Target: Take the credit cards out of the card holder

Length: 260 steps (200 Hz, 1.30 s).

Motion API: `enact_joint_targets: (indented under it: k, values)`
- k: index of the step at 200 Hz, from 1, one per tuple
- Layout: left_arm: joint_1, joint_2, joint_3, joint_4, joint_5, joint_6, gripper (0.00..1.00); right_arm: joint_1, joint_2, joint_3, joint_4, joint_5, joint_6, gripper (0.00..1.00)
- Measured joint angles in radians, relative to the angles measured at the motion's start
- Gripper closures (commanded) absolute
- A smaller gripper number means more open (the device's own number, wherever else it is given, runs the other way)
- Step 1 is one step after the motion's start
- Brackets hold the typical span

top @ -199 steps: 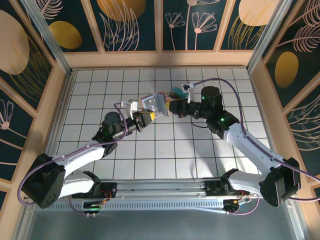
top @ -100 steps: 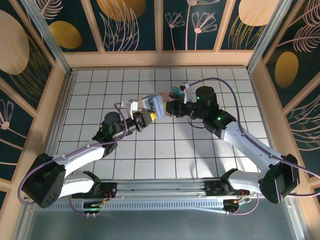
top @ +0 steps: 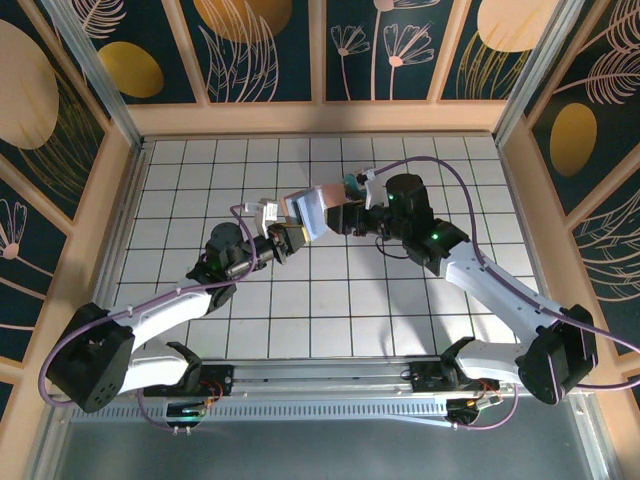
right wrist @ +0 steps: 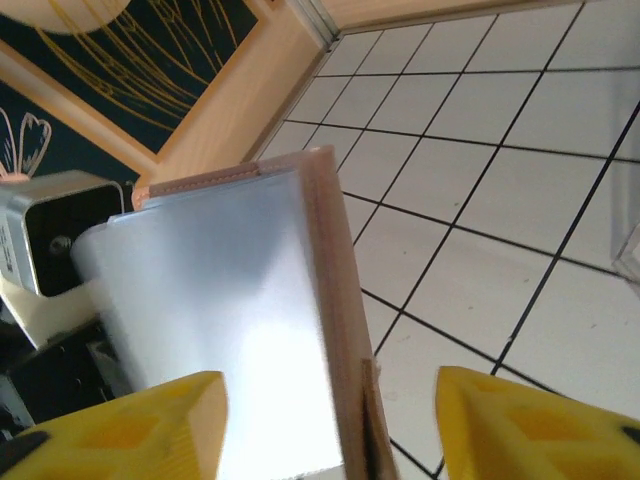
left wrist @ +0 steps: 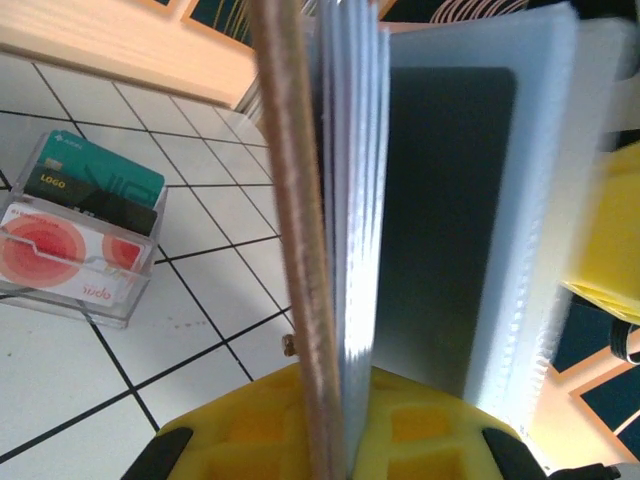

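Your left claw (top: 283, 240) was pressed shut on the bottom edge of the card holder (top: 310, 210). It held the holder up off the tabletop (top: 300, 310) near the middle, standing on edge with its leaves fanned like a book. From that claw the holder ran straight up and away, its long side in line with the claw.

Your right claw (right wrist: 330, 420) faced it from the opposite side and was the nearer one to the free edge. Its 2 fingers (right wrist: 540, 420) stood spread, with the tan cover and the clear sleeves between them and a gap showing on the cover side.

1 dark card (left wrist: 450, 220) sat in a sleeve. I judged the pull had to run along that sleeve, away from the left claw. Which end of the sleeve was open, I couldn't tell. The clear box (left wrist: 80, 250) lay on the tabletop, well apart.
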Motion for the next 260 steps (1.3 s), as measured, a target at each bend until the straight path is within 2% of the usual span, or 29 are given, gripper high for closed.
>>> enact_joint_targets:
  k: [32,107,127,260]
  values:
    - [0.0,0.009,0.013,-0.016,-0.011,0.0,1.0,0.018,-0.014,-0.005,0.005,0.007,-0.019,0.21]
    - [0.0,0.01,0.026,-0.042,-0.01,0.0,1.0,0.102,0.027,0.005,-0.017,0.145,-0.08,0.16]
    - [0.0,0.01,0.026,-0.048,-0.01,0.001,1.0,0.111,0.051,0.014,-0.03,0.172,-0.094,0.05]
    - [0.005,0.01,0.026,-0.069,0.016,0.001,1.0,0.126,0.093,0.046,-0.042,0.225,-0.098,0.09]
